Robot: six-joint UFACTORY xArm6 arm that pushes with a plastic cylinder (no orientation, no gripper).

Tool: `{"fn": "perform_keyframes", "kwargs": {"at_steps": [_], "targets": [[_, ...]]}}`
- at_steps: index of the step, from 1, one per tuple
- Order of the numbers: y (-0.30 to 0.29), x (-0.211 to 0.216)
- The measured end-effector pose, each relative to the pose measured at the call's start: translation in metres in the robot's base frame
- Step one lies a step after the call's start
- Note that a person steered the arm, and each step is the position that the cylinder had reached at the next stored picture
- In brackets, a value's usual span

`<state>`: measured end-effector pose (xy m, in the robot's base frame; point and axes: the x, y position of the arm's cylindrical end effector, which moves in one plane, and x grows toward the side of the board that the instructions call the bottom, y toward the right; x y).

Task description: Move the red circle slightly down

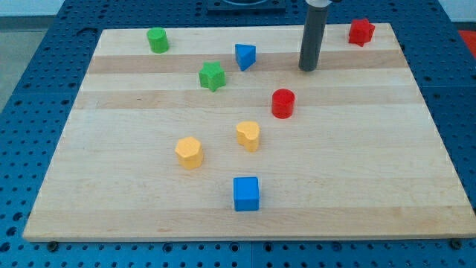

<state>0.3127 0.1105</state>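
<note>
The red circle is a short red cylinder standing near the middle of the wooden board, a little right of centre. My tip is the lower end of the dark rod, above and slightly right of the red circle, with a small gap between them. It touches no block.
A red star sits at the top right. A blue triangle, a green star and a green cylinder lie at upper left. A yellow heart, a yellow hexagon and a blue cube lie below.
</note>
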Motion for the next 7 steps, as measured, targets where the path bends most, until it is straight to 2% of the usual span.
{"fn": "perform_keyframes", "kwargs": {"at_steps": [2, 7], "targets": [[0.0, 0.02], [-0.023, 0.025]]}}
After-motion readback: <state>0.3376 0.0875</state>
